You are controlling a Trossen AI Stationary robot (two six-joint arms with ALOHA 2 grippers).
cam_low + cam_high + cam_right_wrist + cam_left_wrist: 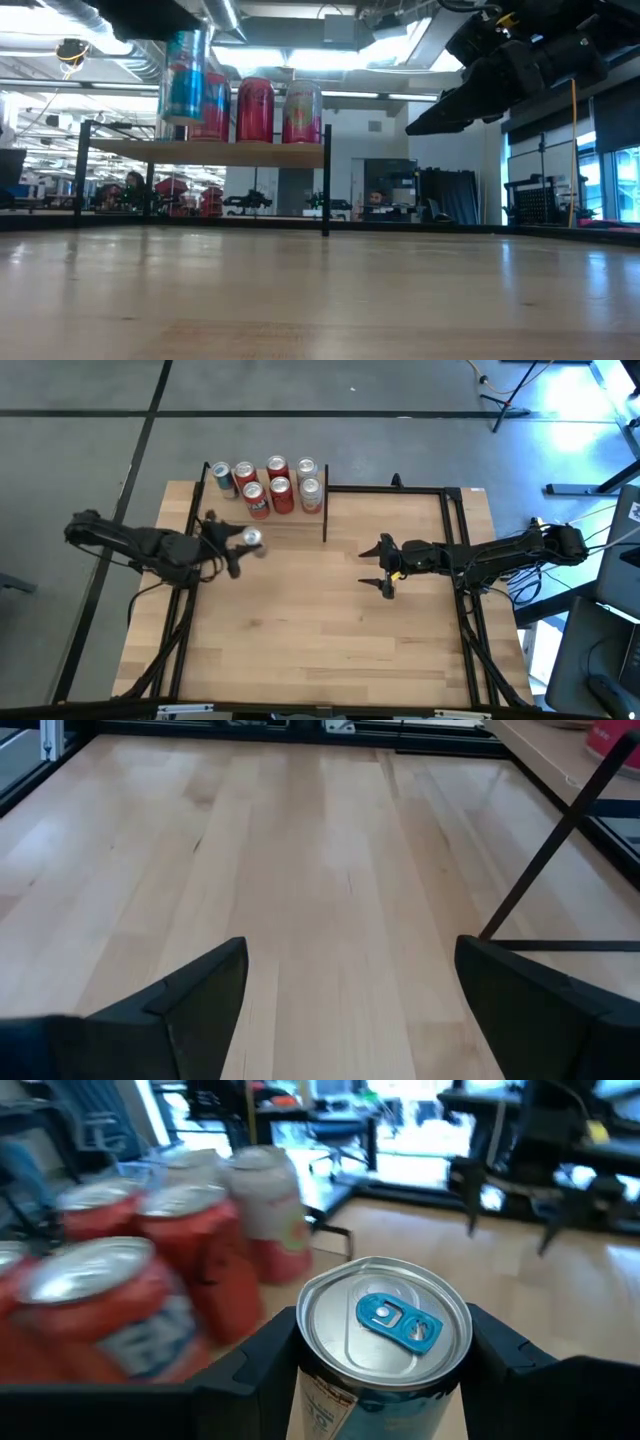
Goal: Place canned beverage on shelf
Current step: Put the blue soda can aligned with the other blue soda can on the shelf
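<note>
The shelf (300, 522) is a small raised light-wood board on black posts at the table's far side, and it shows in the low view (205, 152). Several cans stand on it, red ones (281, 493) and pale ones (311, 493). My left gripper (243, 541) is shut on a blue-and-silver beverage can (251, 538) by the shelf's near edge, toward its left end. In the low view the can (185, 75) is upright above board height. My right gripper (386, 568) is open and empty above the table's middle right. My left gripper pinches the can's upper wall just below the rim (318, 1380) between its two fingers (250, 1370), one on each opposite side. The fingers come level from the table's left side. The can is upright, blue tab up, lifted clear of the table.
Thin black frame rails (390, 488) run along the table's far and right edges. The shelf's near right post (326, 520) stands between the two grippers. Bare wooden tabletop (300, 630) spreads across the near half.
</note>
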